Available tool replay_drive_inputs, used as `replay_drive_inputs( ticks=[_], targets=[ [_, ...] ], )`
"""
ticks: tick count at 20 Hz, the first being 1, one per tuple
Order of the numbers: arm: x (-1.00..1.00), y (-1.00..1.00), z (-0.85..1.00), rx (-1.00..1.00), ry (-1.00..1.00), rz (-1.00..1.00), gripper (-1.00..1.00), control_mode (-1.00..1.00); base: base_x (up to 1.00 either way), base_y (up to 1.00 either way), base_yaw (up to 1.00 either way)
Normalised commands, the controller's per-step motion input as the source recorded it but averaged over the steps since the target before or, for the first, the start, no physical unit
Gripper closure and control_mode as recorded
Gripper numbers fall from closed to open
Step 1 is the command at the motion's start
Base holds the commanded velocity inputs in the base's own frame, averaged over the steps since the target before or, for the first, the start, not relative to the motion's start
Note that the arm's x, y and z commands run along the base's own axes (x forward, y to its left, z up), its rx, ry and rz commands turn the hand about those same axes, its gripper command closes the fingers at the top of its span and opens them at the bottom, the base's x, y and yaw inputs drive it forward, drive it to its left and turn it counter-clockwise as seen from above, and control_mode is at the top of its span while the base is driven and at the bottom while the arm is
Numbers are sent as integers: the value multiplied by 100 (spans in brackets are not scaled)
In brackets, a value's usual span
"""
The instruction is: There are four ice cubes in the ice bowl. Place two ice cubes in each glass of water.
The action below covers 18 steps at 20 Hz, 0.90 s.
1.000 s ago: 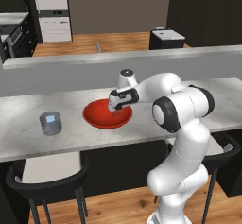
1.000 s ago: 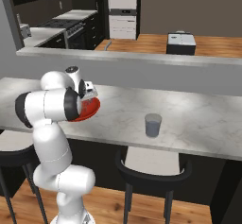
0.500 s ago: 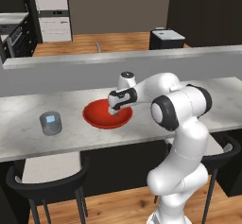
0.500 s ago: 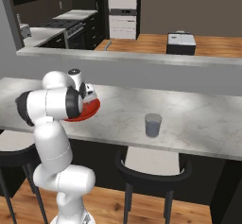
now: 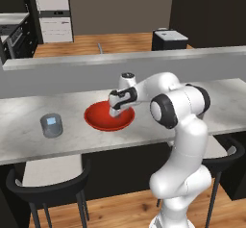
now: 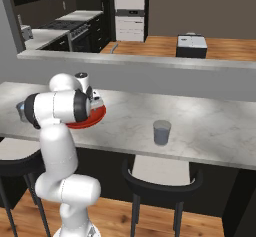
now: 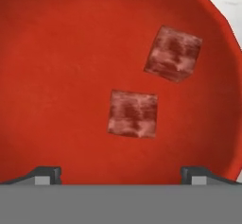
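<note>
A: The wide, shallow, glossy red round ice bowl [image 5: 109,118] sits on the pale marbled grey counter [image 5: 29,116], and the white arm's two-finger gripper [image 5: 115,112] is down inside it, over the bowl's right half as the left base camera sees it.

B: And the jaws?

A: Spread wide. In the hand view the two dark fingertips [image 7: 47,175] stand far apart at the bottom, with nothing between them.

B: What's in the bowl?

A: Two small see-through ice cubes [image 7: 133,114] lie on the red floor, tinted red by the bowl beneath. One lies ahead of the gap between the fingertips, the other [image 7: 173,54] sits beyond it and to its right, nearer the bowl's rim. They're apart, not touching. I can't tell whether any more cubes lie in the part of the bowl outside the hand view.

B: The glasses?

A: One short grey translucent cylindrical tumbler [image 5: 51,125] stands upright on the counter, well to the left of the red bowl in the left base view. A second grey tumbler [image 6: 162,132] stands upright well to the right of the bowl [image 6: 95,117] in the right base view, so the bowl sits between the two.

B: Anything in them?

A: Too small and hazy to tell.
</note>
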Motion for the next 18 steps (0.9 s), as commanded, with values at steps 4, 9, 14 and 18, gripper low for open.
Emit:
replay_drive_inputs(
  ticks=[4,9,14,18],
  targets=[
    [11,2,-6,0,11,0,-100,-100,0,0,0],
    [13,0,-14,0,11,0,-100,-100,0,0,0],
    [16,3,-10,0,10,0,-100,-100,0,0,0],
    [14,14,-9,0,10,0,-100,-100,0,0,0]
  ],
)
